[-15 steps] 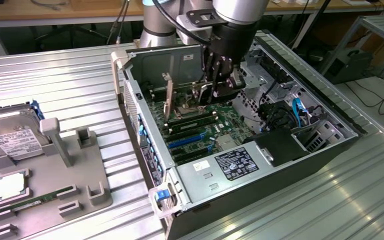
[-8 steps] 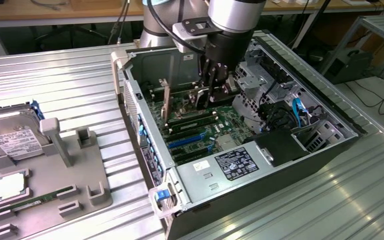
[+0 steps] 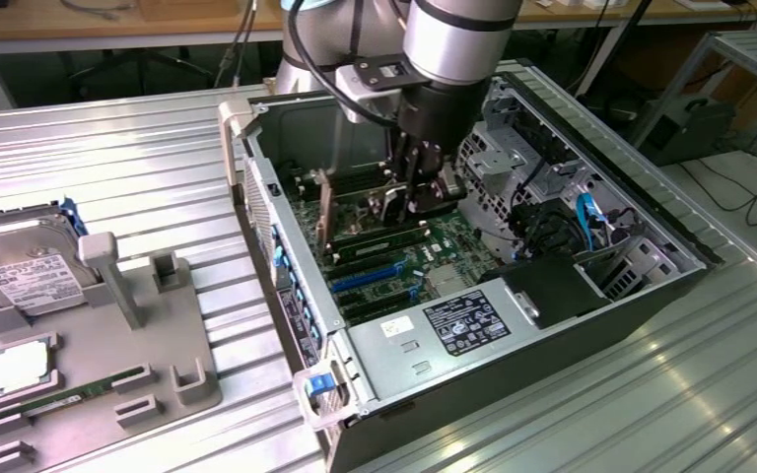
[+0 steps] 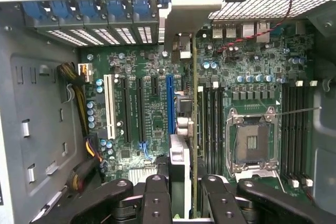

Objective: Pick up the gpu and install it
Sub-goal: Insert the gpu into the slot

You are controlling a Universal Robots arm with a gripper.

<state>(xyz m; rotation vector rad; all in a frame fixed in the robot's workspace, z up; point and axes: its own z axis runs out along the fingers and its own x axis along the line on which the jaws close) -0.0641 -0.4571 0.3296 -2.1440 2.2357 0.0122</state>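
The gpu (image 4: 181,156) appears edge-on in the wrist view, a thin green board with a silver-black block on one side. It stands upright over the motherboard (image 4: 147,108), close beside the long blue slot (image 4: 169,103). Its end bracket reaches toward the case's rear slot openings. My gripper (image 4: 186,184) is shut on the card, one black finger (image 4: 157,198) on each face. In the exterior view the gripper (image 3: 421,197) reaches down inside the open PC case (image 3: 267,212), holding the gpu (image 3: 359,212) on edge just above the board. I cannot tell whether the card's edge sits in a slot.
Memory slots and an open CPU socket (image 4: 252,142) lie beside the card. Drive bays and cables (image 3: 576,222) crowd the case's far side. On the exterior view's left, a grey fixture (image 3: 155,365) carries a hard drive (image 3: 31,276) and a RAM stick (image 3: 63,399).
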